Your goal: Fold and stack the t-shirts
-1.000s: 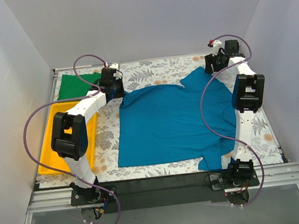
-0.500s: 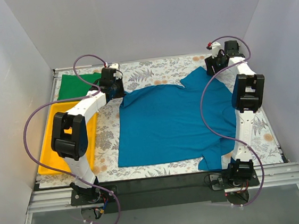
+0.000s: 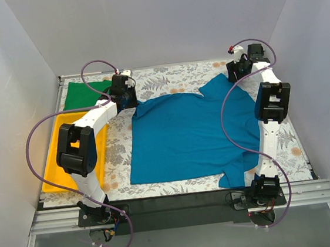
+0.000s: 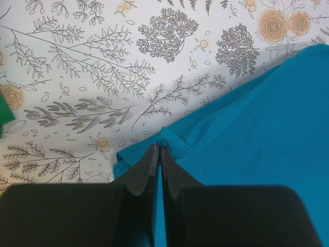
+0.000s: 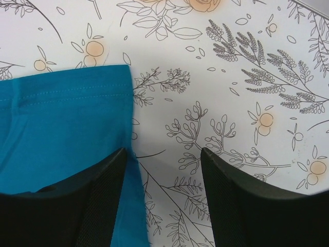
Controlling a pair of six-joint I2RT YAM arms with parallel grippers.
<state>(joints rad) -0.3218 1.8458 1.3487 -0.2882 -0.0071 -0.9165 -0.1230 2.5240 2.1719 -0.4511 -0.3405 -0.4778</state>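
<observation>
While the left gripper (image 4: pixel 157 150) pinches the 11 o'clock corner of the blue shirt (image 3: pixel 184 136) spread across the table (image 3: pixel 117 149), the right gripper (image 5: pixel 163 154) hangs wide open, the sleeve hem (image 5: pixel 115 103) lying at its 9 o'clock.

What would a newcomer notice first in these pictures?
The teal-blue t-shirt is spread flat mid-table, its far left corner pinched in the shut left gripper. The right gripper hangs open at the right sleeve's edge. A green t-shirt lies in the far left corner, beyond a yellow tray.
</observation>
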